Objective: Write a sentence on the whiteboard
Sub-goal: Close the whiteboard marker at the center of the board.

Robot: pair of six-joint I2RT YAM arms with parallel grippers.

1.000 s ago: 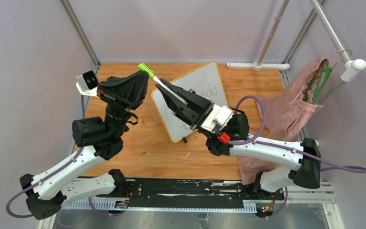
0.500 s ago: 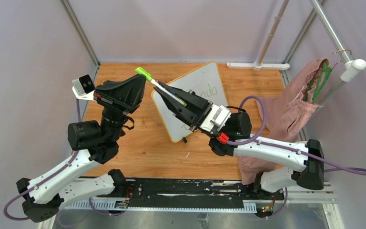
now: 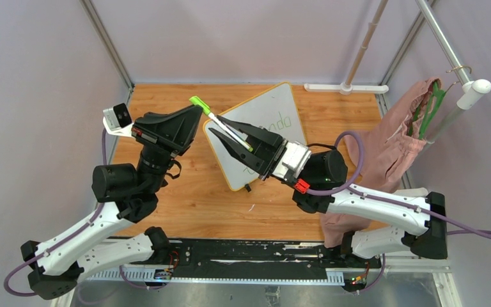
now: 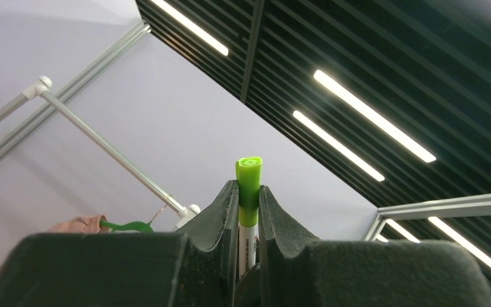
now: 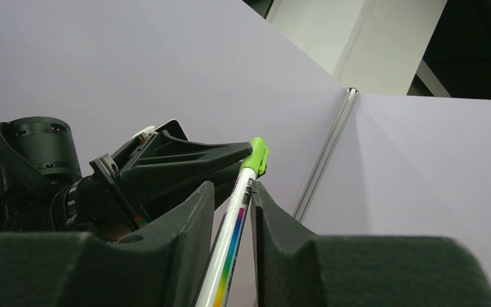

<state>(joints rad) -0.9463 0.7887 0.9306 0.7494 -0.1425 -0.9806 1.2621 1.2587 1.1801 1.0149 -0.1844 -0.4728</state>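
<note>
The tabletop (image 3: 198,198) is warm, orange-brown wood grain, closed in by flat lilac-grey walls (image 3: 243,38) and slim aluminium posts (image 3: 105,41). A black rail (image 3: 243,252) runs along its 6 o'clock edge. At 3 o'clock, dusty-pink cloth (image 3: 390,147) droops in soft folds from a green hanger (image 3: 431,109) on a white rod. The left wrist camera looks up at a dark slatted ceiling with strip lights (image 4: 371,115).

The whiteboard (image 3: 268,105) lies skewed on the wood, just toward 12 o'clock of centre. It is glossy white with rounded corners and a thin yellow rim. Green lettering (image 3: 280,120) shows near its 3 o'clock side, and the rest is hidden under the right arm, so it cannot be read whole.

Above the board's 9 o'clock corner, both matte-black grippers meet on one marker (image 3: 227,128), a slim white barrel with a rainbow stripe and a lime cap (image 3: 198,102). The left gripper (image 4: 248,185) has its jaws pinched on the cap. The right gripper (image 5: 233,192) has its jaws opening around the barrel, which runs slantwise between them.
</note>
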